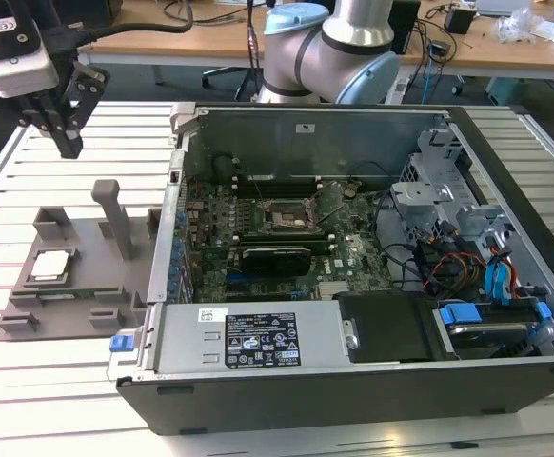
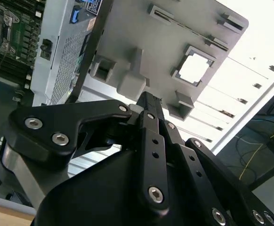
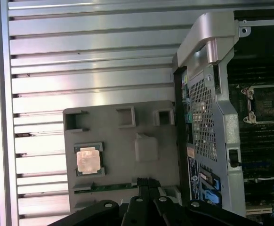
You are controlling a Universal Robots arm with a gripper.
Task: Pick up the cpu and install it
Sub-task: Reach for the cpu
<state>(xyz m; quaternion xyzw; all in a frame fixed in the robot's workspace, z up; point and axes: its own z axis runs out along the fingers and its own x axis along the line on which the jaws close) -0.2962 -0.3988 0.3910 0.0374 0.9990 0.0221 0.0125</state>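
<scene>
The cpu (image 1: 50, 266) is a small silvery square chip lying flat in a recess of the grey fixture plate (image 1: 87, 286), at the exterior view's left beside the open computer case. Both wrist views show the cpu (image 3: 88, 159) (image 2: 193, 68) in its recess. My gripper (image 1: 69, 148) hangs well above the slatted table, over the fixture plate and apart from the chip. Its black fingers (image 3: 146, 181) meet at the tips, shut with nothing between them. The empty socket frame (image 1: 285, 215) sits on the green motherboard inside the case, also seen as the socket frame (image 3: 264, 103).
A tall grey post (image 1: 115, 214) stands up from the fixture plate near the case wall (image 1: 168, 238). Inside the case are a power supply (image 1: 248, 338), drive cages (image 1: 448, 190) and loose cables (image 1: 448, 262). The arm's base (image 1: 339, 48) stands behind the case.
</scene>
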